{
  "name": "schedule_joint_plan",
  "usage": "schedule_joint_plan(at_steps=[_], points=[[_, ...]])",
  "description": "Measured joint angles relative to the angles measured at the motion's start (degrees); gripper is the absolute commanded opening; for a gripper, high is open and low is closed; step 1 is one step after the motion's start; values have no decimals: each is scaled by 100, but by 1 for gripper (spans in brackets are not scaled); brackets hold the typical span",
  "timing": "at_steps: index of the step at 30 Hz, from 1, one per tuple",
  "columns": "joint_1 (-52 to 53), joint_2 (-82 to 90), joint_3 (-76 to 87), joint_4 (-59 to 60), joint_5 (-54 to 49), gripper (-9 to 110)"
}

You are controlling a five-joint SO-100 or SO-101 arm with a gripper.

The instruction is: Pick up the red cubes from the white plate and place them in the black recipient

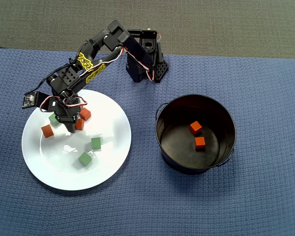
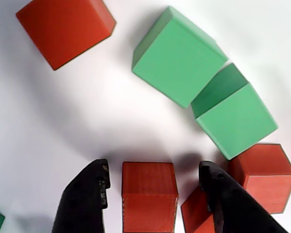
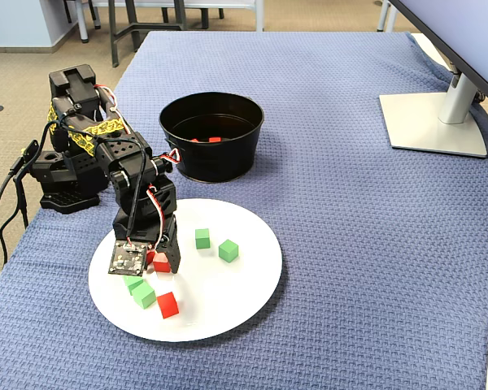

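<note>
A small matte orange-red cube (image 2: 149, 194) sits on the large glossy white plate (image 1: 113, 147), between the black claw's (image 2: 153, 187) spread fingers, untouched. Green cubes (image 2: 179, 60) lie nearby. Two more red cubes (image 1: 195, 127) rest inside the round black metal bucket (image 1: 226, 118) on the blue-clothed bench (image 1: 265, 196).

Table (image 3: 350, 227) covered in blue woven cloth. Directly on it: white plate (image 3: 244, 280), black bucket (image 3: 215, 166) just behind it, arm base (image 3: 61, 191) at left edge, monitor stand (image 3: 431, 122) far right.
</note>
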Motion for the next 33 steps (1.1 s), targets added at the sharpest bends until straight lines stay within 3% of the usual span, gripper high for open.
schedule_joint_plan(at_steps=[10, 23, 33], points=[[-176, 334, 439, -193, 141, 13], [-316, 413, 554, -281, 255, 0], [-352, 844, 492, -246, 615, 0]])
